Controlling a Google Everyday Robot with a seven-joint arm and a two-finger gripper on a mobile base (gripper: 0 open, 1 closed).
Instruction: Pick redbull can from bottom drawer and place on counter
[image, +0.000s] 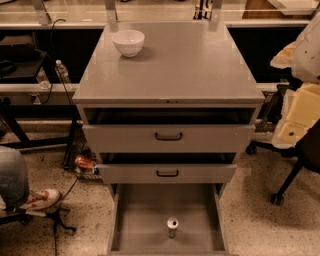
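The redbull can (172, 227) stands upright on the floor of the open bottom drawer (145, 220), near its front middle, with its silver lid and pull tab facing up. The counter (175, 70) is the broad grey cabinet top above the drawers. My right gripper shows in the camera view. A white and pale yellow bulky shape (302, 75) fills the right edge; it is my right gripper.
A white bowl (128, 42) sits on the counter's back left. Two upper drawers with black handles (168, 136) are slightly open. A water bottle (62, 71) and an orange-red packet (85, 162) lie at the left. A person's shoe (40, 198) and a chair base (282, 192) flank the cabinet.
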